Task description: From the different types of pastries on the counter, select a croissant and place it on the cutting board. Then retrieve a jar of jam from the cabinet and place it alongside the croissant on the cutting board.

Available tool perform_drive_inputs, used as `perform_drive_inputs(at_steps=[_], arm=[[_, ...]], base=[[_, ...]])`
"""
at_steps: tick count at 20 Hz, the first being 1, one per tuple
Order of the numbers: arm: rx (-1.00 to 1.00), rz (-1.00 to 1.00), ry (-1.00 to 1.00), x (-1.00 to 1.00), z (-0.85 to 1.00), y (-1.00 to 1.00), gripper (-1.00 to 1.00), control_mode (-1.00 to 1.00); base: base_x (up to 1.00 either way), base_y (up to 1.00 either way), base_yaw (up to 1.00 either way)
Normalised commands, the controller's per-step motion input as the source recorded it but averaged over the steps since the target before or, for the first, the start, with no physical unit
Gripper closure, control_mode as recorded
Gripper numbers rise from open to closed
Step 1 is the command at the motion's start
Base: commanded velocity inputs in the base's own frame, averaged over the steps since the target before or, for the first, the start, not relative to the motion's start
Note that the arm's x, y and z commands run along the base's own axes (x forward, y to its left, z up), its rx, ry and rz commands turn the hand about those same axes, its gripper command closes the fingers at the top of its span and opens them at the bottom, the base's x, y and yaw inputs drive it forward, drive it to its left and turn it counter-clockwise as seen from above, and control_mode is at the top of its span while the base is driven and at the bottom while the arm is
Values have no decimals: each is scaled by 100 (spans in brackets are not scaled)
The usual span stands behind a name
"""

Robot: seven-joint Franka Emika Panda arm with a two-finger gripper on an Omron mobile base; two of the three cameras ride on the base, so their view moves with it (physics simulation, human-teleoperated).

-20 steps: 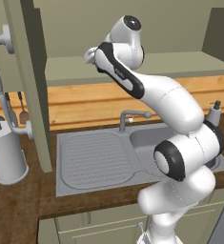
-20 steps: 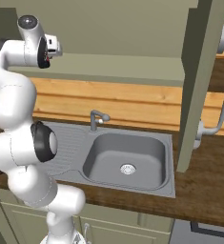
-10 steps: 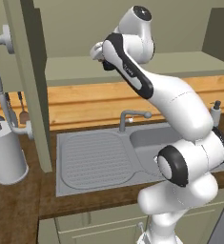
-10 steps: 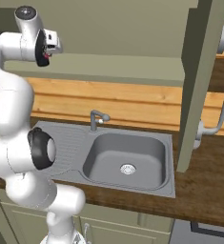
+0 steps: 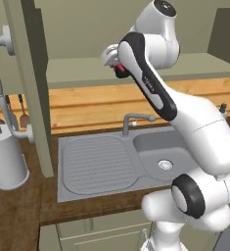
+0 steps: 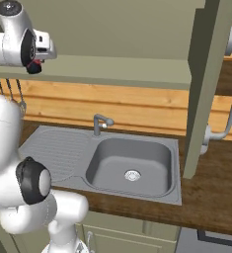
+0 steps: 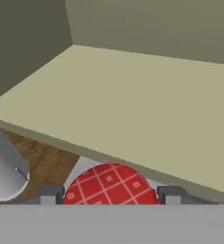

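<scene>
In my hand view, nearest to me, the end effector point(image 7: 108, 195) is closed on the jar of jam point(image 7: 108, 188): its two grey fingertips point(image 7: 49, 195) sit one on each side of a round lid patterned in red-and-white check. I judge the jar to be small, rigid and light, probably glass with a smooth wall, so it could slip or crack if I squeeze carelessly; gripping across the widest part of the body, just under the lid, seems safest, but the fingers appear to sit on the lid itself now.

Just beyond the jar is the front edge of the cabinet point(image 7: 147, 109) floor, a pale green shelf stretching away to plain back walls. Below that edge I glimpse the brown wooden bench point(image 7: 42, 155) and a grey cylindrical canister point(image 7: 6, 171).

From the left base view, the jar point(image 5: 119, 69) shows as a red spot at the end effector point(image 5: 115, 62), held in the air just in front of the cabinet shelf, high above the sink point(image 5: 131, 159). From the right base view, the same red spot point(image 6: 34, 65) hangs beside the shelf edge. The open cabinet door point(image 6: 206, 84) stands well to the right.
</scene>
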Motion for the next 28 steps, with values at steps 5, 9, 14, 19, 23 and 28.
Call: perform_drive_inputs(at_steps=[5,9,14,19,23,28], arm=[[0,0,0,-100,0,-24,100,-100],[0,0,0,-100,0,-29,100,-100],[0,0,0,-100,0,-15,100,-100],[0,0,5,-96,0,-14,100,-100],[0,0,10,-71,0,-13,100,-100],[0,0,8,-57,-4,-11,100,-100]], base=[[0,0,0],[0,0,0],[0,0,0],[0,0,0],[0,0,0],[0,0,0]])
